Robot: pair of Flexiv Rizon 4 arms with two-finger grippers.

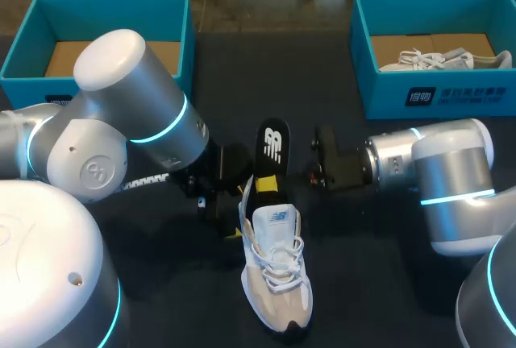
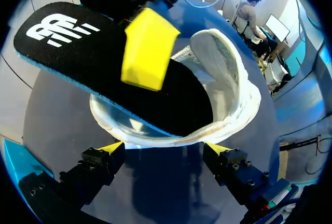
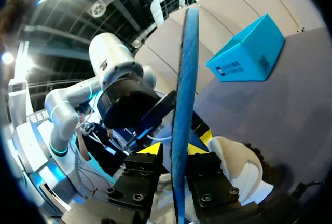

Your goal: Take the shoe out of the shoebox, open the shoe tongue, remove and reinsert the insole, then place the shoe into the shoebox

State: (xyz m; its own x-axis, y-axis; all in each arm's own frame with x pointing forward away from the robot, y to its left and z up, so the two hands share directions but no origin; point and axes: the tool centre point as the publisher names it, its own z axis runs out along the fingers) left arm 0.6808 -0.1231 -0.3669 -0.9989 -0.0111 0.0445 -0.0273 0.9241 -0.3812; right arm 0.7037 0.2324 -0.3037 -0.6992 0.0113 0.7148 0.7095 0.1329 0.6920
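Note:
A white and beige shoe [image 1: 278,275] lies on the dark table, toe toward me. A black insole [image 1: 274,148] with a white logo stands out of its heel opening, its front end still inside. My right gripper [image 1: 271,183] is shut on the insole [image 3: 184,79], one yellow-tipped finger on each face. In the left wrist view, one of those fingers [image 2: 148,50] lies on top of the insole [image 2: 67,37]. My left gripper [image 2: 165,149] is open just behind the shoe's heel collar [image 2: 233,94], touching nothing; in the head view it [image 1: 239,211] sits left of the heel.
An open teal shoebox [image 1: 24,58] with a cardboard floor stands at the back left. Another teal shoebox [image 1: 363,50] at the back right holds a second white shoe [image 1: 447,60]. My two arms crowd the table's middle.

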